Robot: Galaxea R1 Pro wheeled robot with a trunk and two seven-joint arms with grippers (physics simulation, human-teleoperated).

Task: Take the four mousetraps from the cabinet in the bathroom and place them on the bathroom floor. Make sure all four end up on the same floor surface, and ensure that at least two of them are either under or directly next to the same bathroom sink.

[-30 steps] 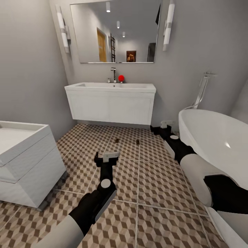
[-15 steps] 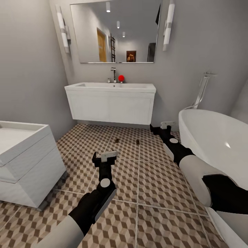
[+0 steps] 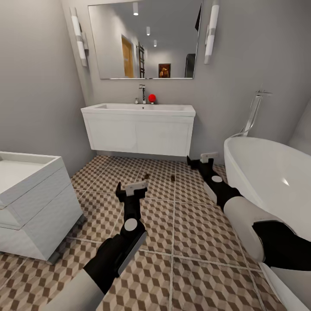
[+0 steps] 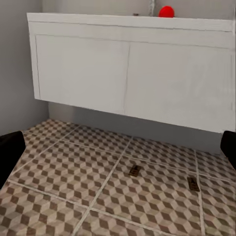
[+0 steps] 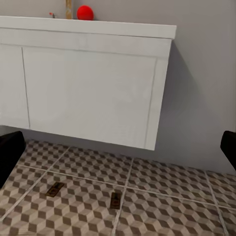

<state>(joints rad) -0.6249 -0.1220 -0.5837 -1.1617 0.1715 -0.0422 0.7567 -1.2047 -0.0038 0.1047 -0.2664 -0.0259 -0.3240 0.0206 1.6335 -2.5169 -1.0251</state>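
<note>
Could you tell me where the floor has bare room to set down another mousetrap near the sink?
Bare tiles lie under the sink along the wall, and left of the two mousetraps. It is tighter by the tub, where the right gripper reaches.

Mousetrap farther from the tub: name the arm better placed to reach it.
Left, probably: the left gripper, open, hovers close to that mousetrap; the right gripper is by the bathtub, past the other mousetrap.

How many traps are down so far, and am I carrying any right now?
Two mousetraps lie on the bathroom floor in front of the sink: one, another. The left hand and right hand both look open, with nothing between the fingers in the wrist views. The other two traps are yet to be placed.
</note>
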